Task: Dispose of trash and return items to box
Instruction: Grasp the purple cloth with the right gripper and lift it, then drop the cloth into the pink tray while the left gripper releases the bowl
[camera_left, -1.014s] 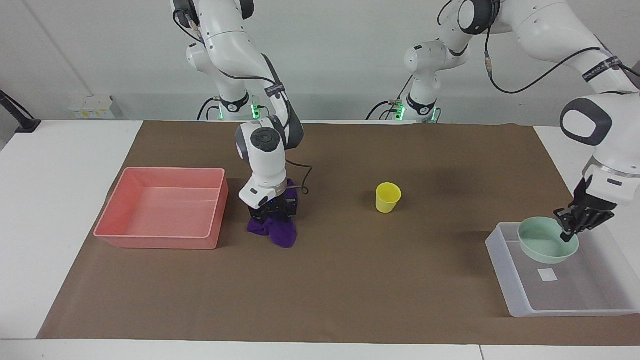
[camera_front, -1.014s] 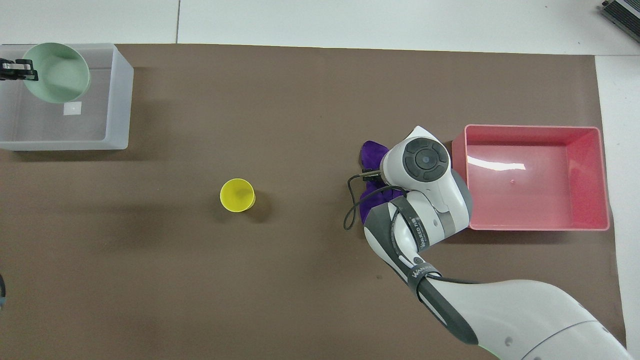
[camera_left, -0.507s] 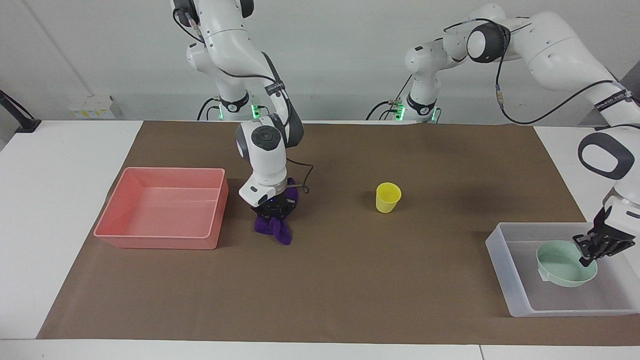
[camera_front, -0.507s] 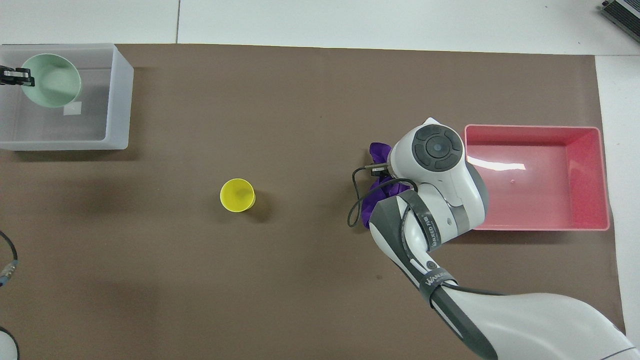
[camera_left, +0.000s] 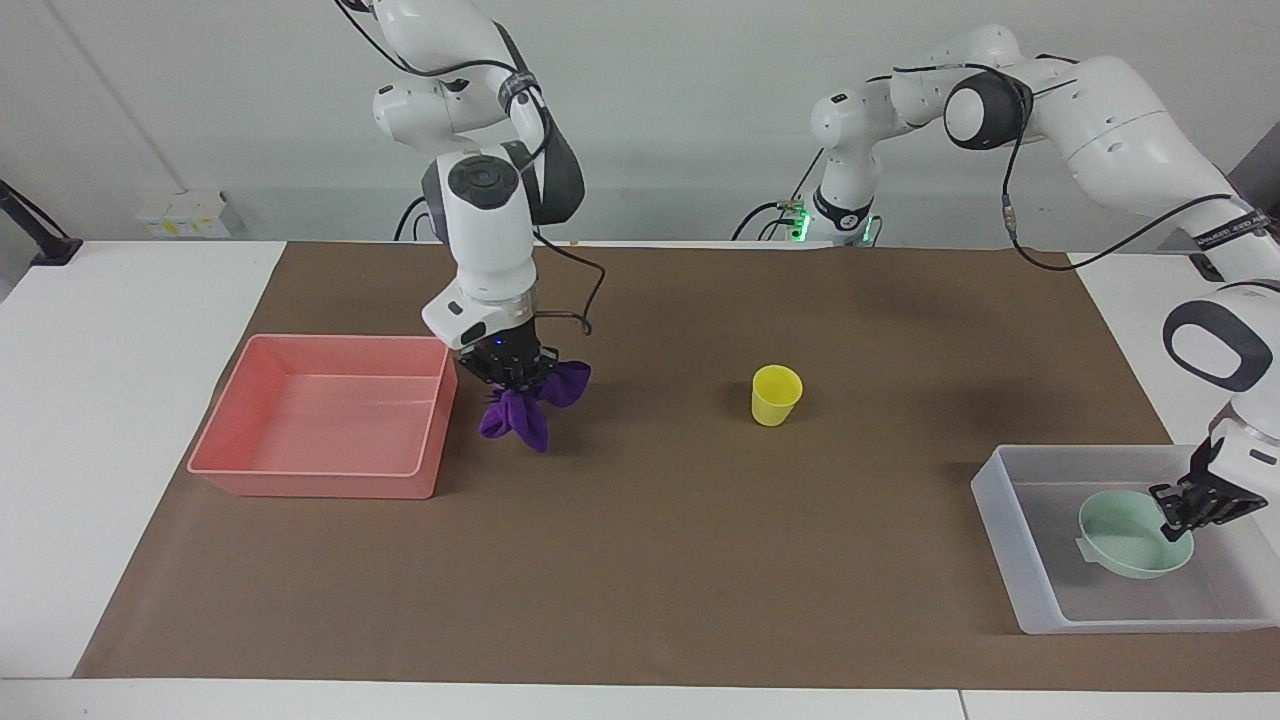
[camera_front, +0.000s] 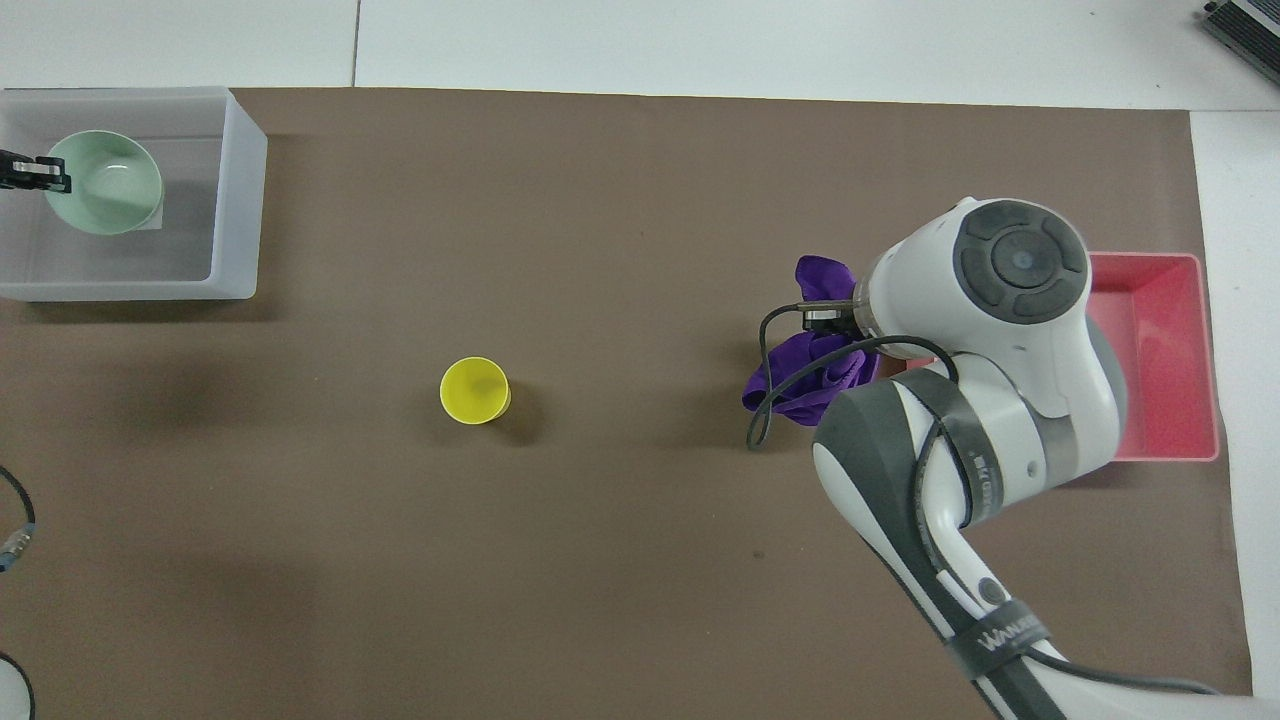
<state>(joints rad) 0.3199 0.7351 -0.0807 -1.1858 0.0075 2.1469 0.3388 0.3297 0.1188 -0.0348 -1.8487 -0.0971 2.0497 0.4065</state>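
Now the right gripper (camera_left: 507, 372) has lifted the purple rag (camera_left: 525, 408) clear.

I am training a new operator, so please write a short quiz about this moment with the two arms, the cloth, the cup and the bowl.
1. True or false: the right gripper holds the crumpled deep-purple cloth rag up in the air beside the pink rectangular plastic tray.
2. Where is the shallow mint-green bowl? A: on the brown paper. B: in the translucent whitish plastic box. C: in the pink tray.
3. Fill in: the small yellow plastic cup stands upright on the ____ table cover.

Key: 1 true; 2 B, with the left gripper at its rim; 3 brown.
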